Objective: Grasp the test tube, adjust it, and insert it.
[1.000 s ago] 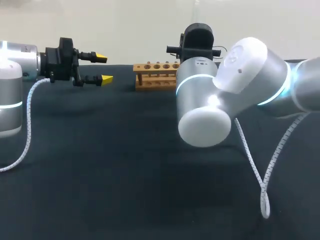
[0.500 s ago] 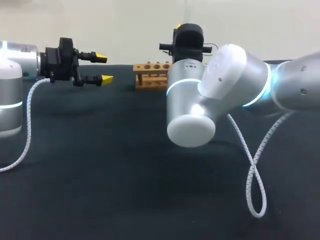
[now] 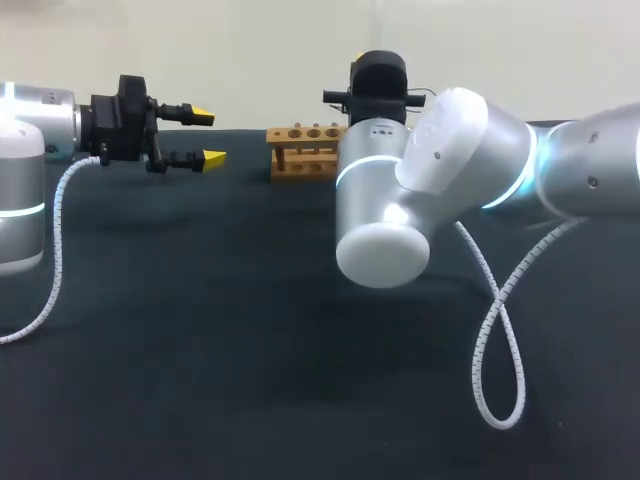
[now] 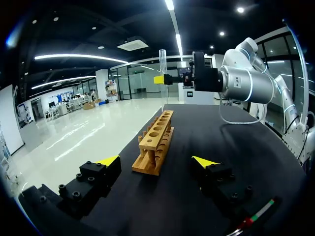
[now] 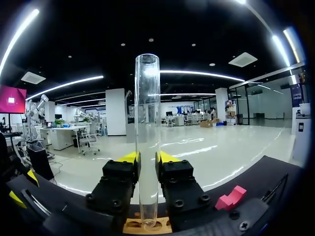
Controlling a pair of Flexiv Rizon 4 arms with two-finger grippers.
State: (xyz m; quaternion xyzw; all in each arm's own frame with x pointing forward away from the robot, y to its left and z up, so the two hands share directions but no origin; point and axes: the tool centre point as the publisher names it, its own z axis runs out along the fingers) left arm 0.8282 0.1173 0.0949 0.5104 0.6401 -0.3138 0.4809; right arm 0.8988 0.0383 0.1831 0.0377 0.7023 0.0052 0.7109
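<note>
I'm pinching the test tube (image 5: 147, 108) in my right gripper (image 5: 146, 164) over the rack (image 4: 153, 142), left gripper (image 4: 155, 161) wide; misalignment risks chipping

Black table (image 3: 200, 340); wooden tube rack (image 3: 303, 152) stands near far edge.

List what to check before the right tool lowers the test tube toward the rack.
1. Grip: right tool shut on the test tube from both sides: ok.
2. Test tube upright: ok.
3. Tube's lower end lined up with a hole of the wooden rack: ok, judged from the right wrist view.
4. Lower end inside that hole or above it: cannot tell.
5. Left tool open and apart from the rack: ok.
</note>
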